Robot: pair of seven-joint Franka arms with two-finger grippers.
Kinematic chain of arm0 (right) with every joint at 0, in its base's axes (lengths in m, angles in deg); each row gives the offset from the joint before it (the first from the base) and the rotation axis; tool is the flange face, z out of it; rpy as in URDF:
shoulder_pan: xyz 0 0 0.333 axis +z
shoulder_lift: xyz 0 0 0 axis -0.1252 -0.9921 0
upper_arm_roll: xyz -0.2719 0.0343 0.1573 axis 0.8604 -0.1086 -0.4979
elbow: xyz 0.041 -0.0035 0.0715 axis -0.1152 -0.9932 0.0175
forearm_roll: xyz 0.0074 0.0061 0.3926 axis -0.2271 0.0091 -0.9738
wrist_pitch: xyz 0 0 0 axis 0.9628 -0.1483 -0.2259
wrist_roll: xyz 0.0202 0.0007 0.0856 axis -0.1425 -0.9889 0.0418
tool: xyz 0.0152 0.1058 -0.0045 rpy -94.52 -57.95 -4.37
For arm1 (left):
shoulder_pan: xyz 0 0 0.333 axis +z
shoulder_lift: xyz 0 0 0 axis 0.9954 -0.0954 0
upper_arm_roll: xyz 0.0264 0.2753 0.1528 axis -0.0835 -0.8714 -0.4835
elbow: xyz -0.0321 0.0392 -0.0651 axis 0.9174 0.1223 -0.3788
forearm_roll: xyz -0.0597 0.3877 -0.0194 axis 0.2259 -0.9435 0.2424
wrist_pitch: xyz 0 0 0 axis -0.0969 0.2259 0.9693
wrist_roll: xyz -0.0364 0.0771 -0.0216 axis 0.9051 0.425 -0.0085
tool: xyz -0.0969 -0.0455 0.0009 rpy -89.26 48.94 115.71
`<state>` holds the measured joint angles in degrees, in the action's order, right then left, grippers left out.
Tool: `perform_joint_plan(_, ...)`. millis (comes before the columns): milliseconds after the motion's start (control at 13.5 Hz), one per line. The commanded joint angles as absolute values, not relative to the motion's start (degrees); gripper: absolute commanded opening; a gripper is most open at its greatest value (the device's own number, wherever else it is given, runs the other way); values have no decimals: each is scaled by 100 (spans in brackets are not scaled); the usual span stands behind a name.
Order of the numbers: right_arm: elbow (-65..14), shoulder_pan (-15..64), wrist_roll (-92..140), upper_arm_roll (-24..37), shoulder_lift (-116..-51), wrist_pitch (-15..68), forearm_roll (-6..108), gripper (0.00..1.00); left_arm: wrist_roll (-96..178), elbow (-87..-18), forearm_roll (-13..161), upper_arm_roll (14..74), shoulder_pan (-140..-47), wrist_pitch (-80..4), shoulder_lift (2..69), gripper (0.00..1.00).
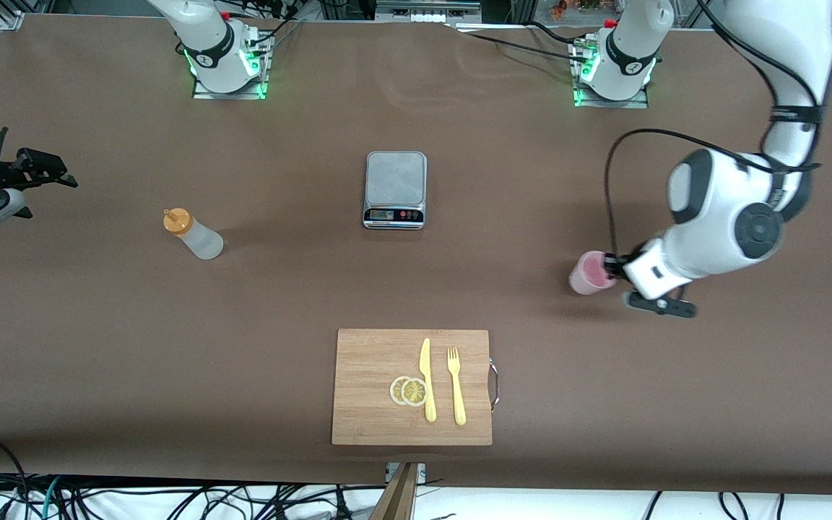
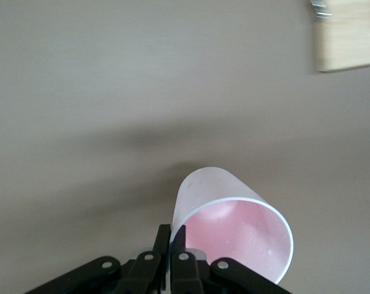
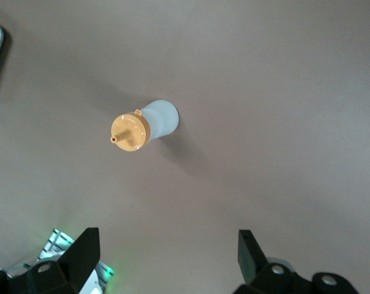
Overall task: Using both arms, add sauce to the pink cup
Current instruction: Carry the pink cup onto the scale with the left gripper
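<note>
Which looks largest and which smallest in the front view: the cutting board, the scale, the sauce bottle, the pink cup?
1. Cutting board, clearly the largest.
2. Scale.
3. Sauce bottle and pink cup: these look about alike; the left gripper covers part of the cup's rim, so I do not rank them.

My grippers are black: left gripper (image 2: 171, 257), right gripper (image 3: 166, 257). Pink cup (image 1: 591, 272): pale pink outside, deeper pink inside. Sauce (image 1: 194, 234): translucent whitish body, orange cap. Table (image 1: 98, 325) plain brown. Scale (image 1: 395, 189) grey with black panel. Cutting board (image 1: 373, 361) light wood grain; knife (image 1: 427, 379) and fork (image 1: 456, 385) pale yellow
</note>
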<state>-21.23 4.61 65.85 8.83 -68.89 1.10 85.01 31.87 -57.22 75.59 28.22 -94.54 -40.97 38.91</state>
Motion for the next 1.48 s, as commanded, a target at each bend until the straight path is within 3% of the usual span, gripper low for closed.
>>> perform_joint_plan(0,-2282,245,7311,845,-6875,108,8096,100,3716,-5773,7798,2722,-10208,-4029,3955,0)
perform_joint_plan(518,-2695,-255,9243,863,-7147,301,7234,100,4860,-5747,8186,2713,-12098,-4327,3754,0)
perform_joint_plan(1035,-2950,-1108,12125,872,-8315,267,5495,100,5195,-5677,8651,2714,-12864,-4573,3534,0)
perform_joint_plan(1405,-3451,-1320,13936,872,-8790,179,4491,100,5546,-5642,8651,2714,-13251,-4898,3314,0)
